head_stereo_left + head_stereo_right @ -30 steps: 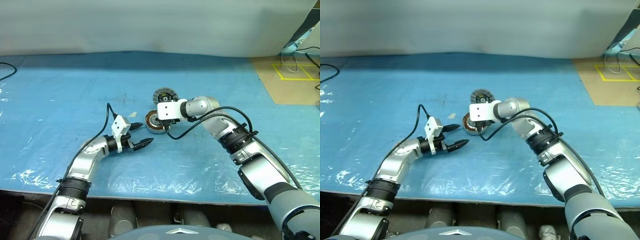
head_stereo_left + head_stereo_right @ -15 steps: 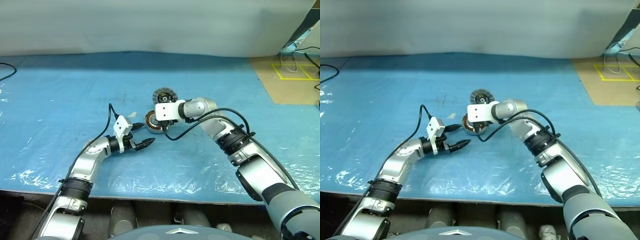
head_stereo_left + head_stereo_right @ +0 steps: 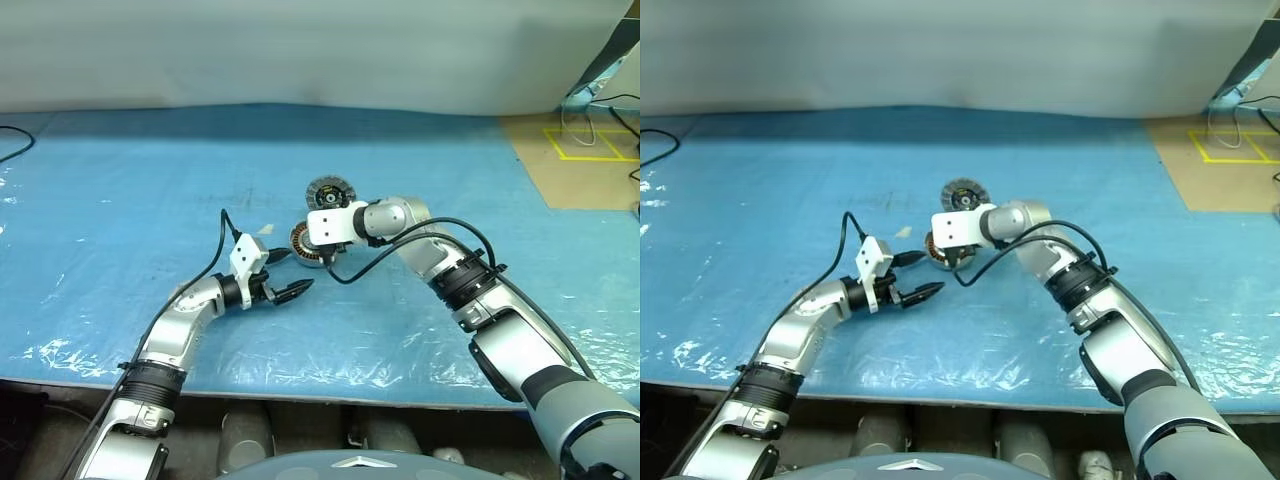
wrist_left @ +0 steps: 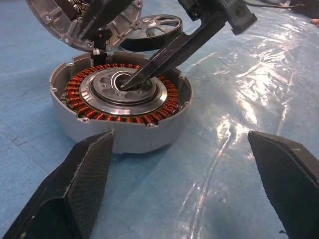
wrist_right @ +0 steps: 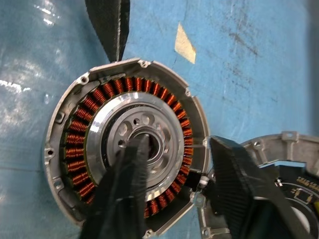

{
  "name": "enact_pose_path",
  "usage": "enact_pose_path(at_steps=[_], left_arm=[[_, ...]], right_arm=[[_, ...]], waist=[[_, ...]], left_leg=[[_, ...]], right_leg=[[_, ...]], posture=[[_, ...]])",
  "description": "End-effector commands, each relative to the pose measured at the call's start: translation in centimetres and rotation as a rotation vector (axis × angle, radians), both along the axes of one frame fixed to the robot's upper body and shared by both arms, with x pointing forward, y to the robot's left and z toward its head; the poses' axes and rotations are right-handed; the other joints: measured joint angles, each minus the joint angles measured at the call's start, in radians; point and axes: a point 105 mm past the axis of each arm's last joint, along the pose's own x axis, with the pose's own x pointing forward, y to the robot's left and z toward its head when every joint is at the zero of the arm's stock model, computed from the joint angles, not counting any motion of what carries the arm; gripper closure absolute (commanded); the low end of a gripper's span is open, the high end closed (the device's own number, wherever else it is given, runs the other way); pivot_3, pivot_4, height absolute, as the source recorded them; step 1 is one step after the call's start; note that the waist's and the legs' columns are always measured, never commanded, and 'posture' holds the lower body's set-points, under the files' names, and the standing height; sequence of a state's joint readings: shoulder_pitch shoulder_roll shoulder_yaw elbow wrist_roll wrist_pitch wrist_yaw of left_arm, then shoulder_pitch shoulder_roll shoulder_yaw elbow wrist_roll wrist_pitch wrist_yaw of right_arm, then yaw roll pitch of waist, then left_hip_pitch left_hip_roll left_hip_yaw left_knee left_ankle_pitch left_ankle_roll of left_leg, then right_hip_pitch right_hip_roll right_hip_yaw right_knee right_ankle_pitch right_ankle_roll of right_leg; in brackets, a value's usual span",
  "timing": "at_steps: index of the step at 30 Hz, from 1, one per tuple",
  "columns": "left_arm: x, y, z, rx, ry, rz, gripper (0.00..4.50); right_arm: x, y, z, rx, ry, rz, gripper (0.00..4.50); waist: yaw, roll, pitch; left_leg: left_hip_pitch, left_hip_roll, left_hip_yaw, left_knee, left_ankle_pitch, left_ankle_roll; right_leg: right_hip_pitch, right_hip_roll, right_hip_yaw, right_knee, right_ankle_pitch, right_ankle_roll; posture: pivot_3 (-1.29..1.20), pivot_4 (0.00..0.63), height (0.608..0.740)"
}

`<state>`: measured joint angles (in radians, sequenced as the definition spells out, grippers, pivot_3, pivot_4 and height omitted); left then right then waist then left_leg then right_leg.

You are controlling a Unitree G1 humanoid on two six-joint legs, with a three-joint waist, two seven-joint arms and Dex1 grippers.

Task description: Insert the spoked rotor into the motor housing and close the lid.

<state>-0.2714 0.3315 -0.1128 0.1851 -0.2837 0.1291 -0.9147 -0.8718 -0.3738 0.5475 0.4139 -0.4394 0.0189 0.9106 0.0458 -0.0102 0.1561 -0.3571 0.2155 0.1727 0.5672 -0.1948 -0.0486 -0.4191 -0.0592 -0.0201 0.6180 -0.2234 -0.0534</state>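
The motor housing (image 3: 303, 243) sits on the blue sheet, copper windings (image 4: 75, 97) ringing a silver hub with a central bore. My right gripper (image 5: 179, 144) hangs over it, open. One fingertip (image 4: 124, 83) dips into the bore and the other stands just outside the wall. The lid (image 5: 271, 172) lies there against the housing, dark inside up. The spoked rotor (image 4: 152, 30) lies flat beyond them. My left gripper (image 3: 294, 271) stands open and empty close to the housing's near left side. Behind the right gripper lies a round dark-centred disc (image 3: 330, 190); lid or rotor, I cannot tell.
A crinkled blue plastic sheet (image 3: 150, 180) covers the table, whose front edge (image 3: 300, 395) runs close to me. A small pale scrap (image 5: 184, 45) lies beside the housing. A tan floor with yellow tape (image 3: 590, 140) lies at the far right, and a black cable (image 3: 12, 140) at the far left.
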Motion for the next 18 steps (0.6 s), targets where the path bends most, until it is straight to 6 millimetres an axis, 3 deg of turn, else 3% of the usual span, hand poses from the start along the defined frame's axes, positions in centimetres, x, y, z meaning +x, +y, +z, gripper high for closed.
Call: enact_pose_path(at_steps=[1, 3, 4, 13, 18], left_arm=[[-0.2, -0.1, 0.8, -0.003, -0.046, -0.017, 0.0], [-0.3, 0.1, 0.8, -0.003, -0.046, -0.017, 0.0], [-0.3, 0.1, 0.7, -0.002, -0.046, -0.017, 0.0], [1.0, 0.5, 1.4, 0.001, -0.047, -0.016, 0.0], [1.0, 0.3, 1.8, -0.002, -0.053, -0.022, 0.0]], right_arm=[[0.0, -1.1, -1.5, -0.081, 0.016, -0.011, 3.62], [0.0, -1.1, -1.7, -0.085, 0.019, -0.01, 4.38], [-0.1, -1.1, -1.8, -0.088, 0.021, -0.009, 4.45], [-0.2, -1.4, -2.4, -0.102, 0.014, -0.011, 4.45], [-0.1, -1.2, -1.5, -0.015, 0.035, -0.047, 4.45]], waist=[[0.0, 0.0, 0.0], [-0.001, 0.0, 0.0], [-0.001, 0.0, 0.0], [0.0, 0.0, 0.0], [0.0, 0.0, 0.0]], left_leg=[[0.0, 0.0, 0.0, 0.0, 0.0, 0.0], [0.0, 0.0, 0.0, -0.001, 0.0, 0.0], [0.0, 0.0, 0.0, -0.001, 0.0, 0.0], [0.001, 0.0, 0.0, 0.0, 0.0, 0.0], [0.001, 0.0, 0.0, -0.001, 0.0, 0.0]], right_leg=[[0.0, 0.0, 0.0, 0.0, 0.0, 0.0], [0.0, 0.0, 0.0, 0.0, 0.0, 0.0], [0.0, 0.0, 0.0, 0.0, 0.0, 0.0], [0.0, 0.0, 0.0, 0.0, 0.0, 0.0], [0.0, 0.0, 0.001, -0.001, 0.0, 0.0]], posture=[[0.0, 0.15, 0.74], [0.0, 0.15, 0.74], [0.0, 0.15, 0.74], [0.0, 0.15, 0.74], [0.0, 0.15, 0.74]])
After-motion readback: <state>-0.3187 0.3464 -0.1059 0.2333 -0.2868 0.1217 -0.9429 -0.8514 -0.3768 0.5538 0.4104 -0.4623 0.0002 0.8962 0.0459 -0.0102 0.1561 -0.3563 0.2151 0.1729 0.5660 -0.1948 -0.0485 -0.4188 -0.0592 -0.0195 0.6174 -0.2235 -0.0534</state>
